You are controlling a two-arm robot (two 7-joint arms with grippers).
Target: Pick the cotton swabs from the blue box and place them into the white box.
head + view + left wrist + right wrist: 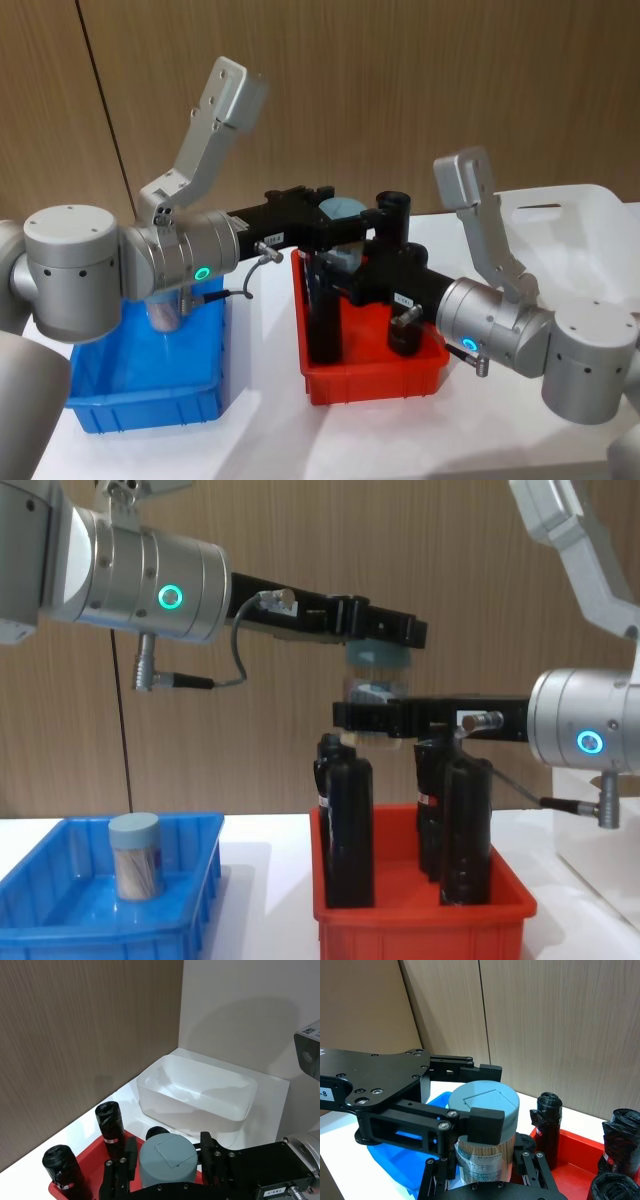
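Closest to the wrist cameras, the jar of cotton swabs (485,1102) sits between two tools at once. The left tool (167,1165) is opening around its pale blue lid, while the right tool (485,1180) reaches in lower down around the clear body; I cannot tell whether that one has taken hold. The jar hangs upright in the air above the red bin (420,930), over the tall black bottles (348,830) and apart from both the blue box (60,935) and the white box (200,1110). The main risk looks like the timing of this handover. If the left tool lets go before the right one grips firmly, the jar would drop among the bottles or bounce onto the surface (260,430). If both tools clamp and one pulls away, the jar could twist, tilt, or lose its lid, since the upper grip would be on the lid alone. The right tool also rides just above the bottle tops, so a low sweep toward the white box on the robot's right might clip a bottle or catch that box's taller wall. A second jar (135,855) stands upright in the blue box, and a spill here would also delay picking it up.
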